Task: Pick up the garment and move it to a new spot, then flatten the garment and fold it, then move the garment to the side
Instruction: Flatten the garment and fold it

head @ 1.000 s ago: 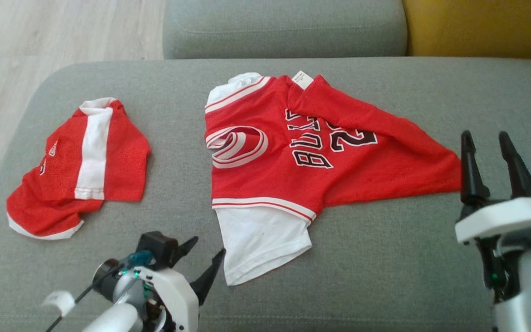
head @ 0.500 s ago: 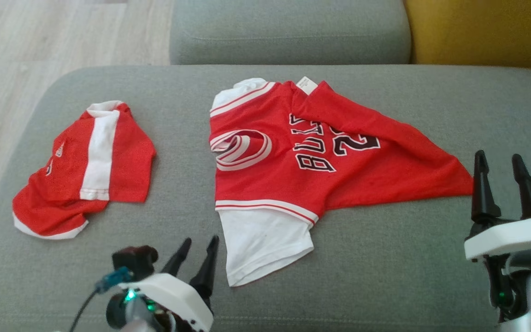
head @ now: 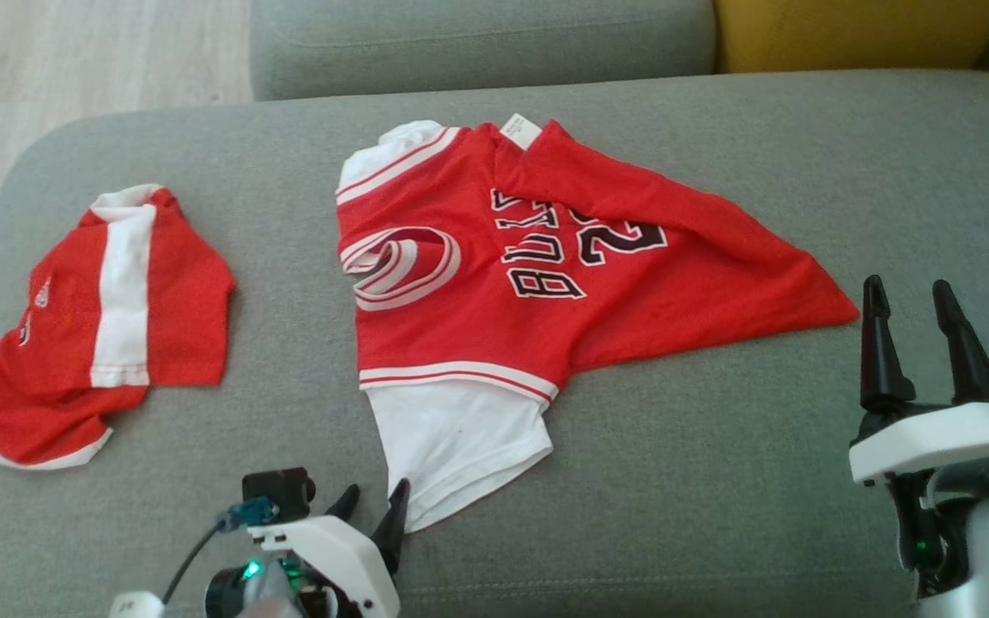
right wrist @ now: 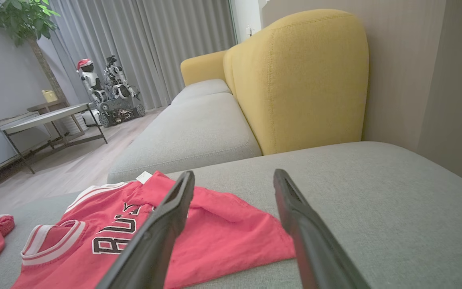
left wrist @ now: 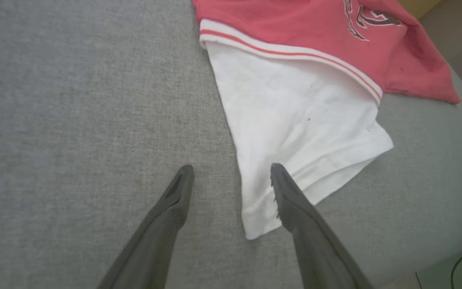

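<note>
A red jersey with black lettering lies crumpled in the middle of the grey sofa seat, its white sleeve pointing toward me. My left gripper is open at the sleeve's lower corner. In the left wrist view the gripper straddles the white sleeve edge, with one finger over the cloth. My right gripper stands open just right of the jersey's red corner, holding nothing. In the right wrist view the gripper looks low across the jersey.
A second red and white garment lies at the seat's left end. Behind the seat are another grey cushion and a yellow cushion. Wooden floor lies at the far left. A side table stands far off.
The head camera has shifted. My left gripper has turned a little and come down to the white sleeve's corner. The right gripper has barely moved.
</note>
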`<state>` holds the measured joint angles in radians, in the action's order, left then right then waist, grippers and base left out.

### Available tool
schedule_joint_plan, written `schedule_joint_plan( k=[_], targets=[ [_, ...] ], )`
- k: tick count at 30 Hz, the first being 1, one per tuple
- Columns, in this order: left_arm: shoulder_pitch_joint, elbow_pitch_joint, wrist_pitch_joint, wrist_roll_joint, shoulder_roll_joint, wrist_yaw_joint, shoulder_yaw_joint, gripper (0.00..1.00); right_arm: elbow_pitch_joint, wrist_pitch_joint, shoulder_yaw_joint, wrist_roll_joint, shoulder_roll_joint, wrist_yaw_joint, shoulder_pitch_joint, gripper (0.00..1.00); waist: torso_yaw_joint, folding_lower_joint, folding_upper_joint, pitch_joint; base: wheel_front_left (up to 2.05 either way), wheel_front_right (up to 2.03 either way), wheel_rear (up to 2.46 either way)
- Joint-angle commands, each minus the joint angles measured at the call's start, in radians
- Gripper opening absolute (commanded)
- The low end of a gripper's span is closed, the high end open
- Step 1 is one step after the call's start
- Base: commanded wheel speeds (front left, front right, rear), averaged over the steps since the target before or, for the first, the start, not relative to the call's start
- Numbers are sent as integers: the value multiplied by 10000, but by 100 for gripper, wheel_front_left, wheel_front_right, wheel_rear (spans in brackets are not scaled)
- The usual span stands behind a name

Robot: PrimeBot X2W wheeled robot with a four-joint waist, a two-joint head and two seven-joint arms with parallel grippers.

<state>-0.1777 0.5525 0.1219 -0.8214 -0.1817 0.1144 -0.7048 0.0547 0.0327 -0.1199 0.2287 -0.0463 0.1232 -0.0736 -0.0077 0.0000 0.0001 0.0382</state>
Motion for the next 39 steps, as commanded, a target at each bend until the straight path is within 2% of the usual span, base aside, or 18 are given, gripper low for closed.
schedule_joint_plan(
  k=[1, 13, 14, 15, 16, 22, 29, 33, 39],
  targets=[
    [-599, -6, 57, -76, -15, -38, 318, 100, -415, 11, 279, -44, -46, 75, -557, 100, -104, 0, -1, 71, 0, 0, 0],
    [-1119, 1348, -519, -232, 373, -810, -109, 100, -306, -59, 310, -71, -42, 75, -738, 100, -359, 0, -1, 230, 0, 0, 0],
    [-1150, 1408, -598, -242, 404, -892, -165, 89, -291, -64, 318, -76, -42, 75, -763, 100, -364, 0, -1, 242, 0, 0, 0],
    [-1183, 1454, -640, -252, 428, -974, -205, 29, -271, -71, 325, -81, -42, 75, -790, 100, -362, 0, -1, 253, 0, 0, 0],
    [-1220, 1497, -662, -239, 439, -1036, -248, 0, -247, -79, 333, -86, -42, 75, -818, 100, -358, 0, -1, 262, 0, 0, 0],
    [-1511, 1520, -185, -142, 353, -1041, -126, 0, -15, -58, 327, -163, -41, 75, -946, 100, -217, 0, -1, 302, 0, 0, 0],
    [-1993, 777, 1064, 152, -53, -557, 551, 0, 802, 136, -550, -494, -41, 75, -1131, 100, 173, 0, -1, 354, 0, 0, 0],
    [-2040, 209, 1256, 343, -264, -264, 854, 0, 1362, 270, -1052, -538, -41, 75, -1286, 100, 339, 0, -1, 403, 0, 0, 0],
    [-1878, -1191, 1364, 631, -561, 107, 1301, 0, 2929, 669, -1579, -904, -40, 75, -2053, 100, 642, 0, -1, 717, 0, 0, 0]
  ],
)
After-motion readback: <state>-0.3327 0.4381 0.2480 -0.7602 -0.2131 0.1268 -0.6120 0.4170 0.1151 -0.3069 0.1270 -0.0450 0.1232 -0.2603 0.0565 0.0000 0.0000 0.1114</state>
